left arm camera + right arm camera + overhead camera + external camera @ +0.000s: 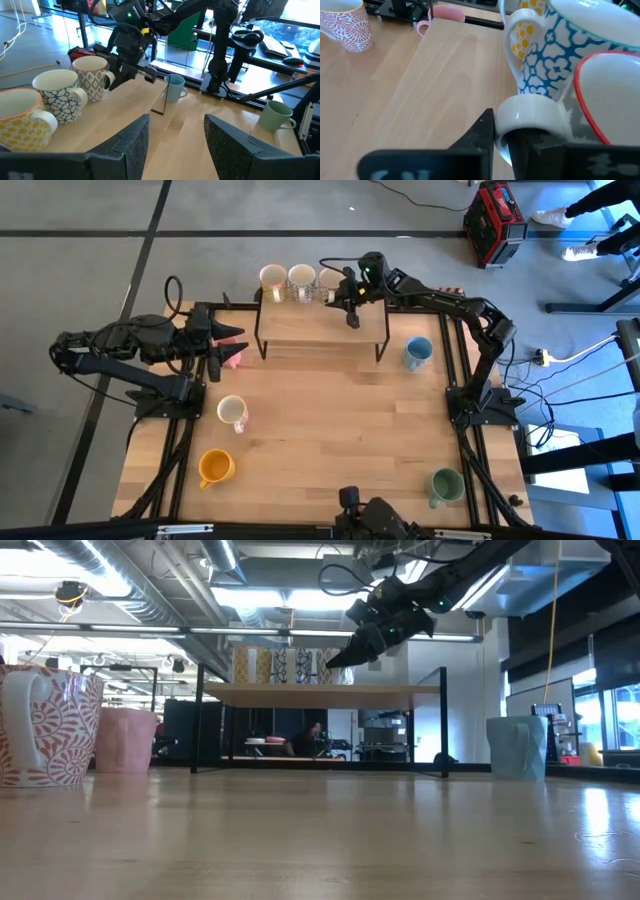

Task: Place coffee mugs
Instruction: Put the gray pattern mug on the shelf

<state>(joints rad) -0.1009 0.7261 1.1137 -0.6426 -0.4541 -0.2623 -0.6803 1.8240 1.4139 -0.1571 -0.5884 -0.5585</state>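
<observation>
Gripping item: red-rimmed mug (607,95), its handle clamped in my right gripper (502,137), third on the raised shelf (320,325) beside the blue-patterned mug (555,45). My left gripper (172,137), fingers apart, waits by the pink mug (233,357).

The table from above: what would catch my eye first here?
Probably the right gripper, up on the small raised shelf at the table's far edge, its fingers pinching the handle of the third mug in a row of three patterned mugs. Loose mugs dot the table: blue mug, green mug, orange mug.
</observation>
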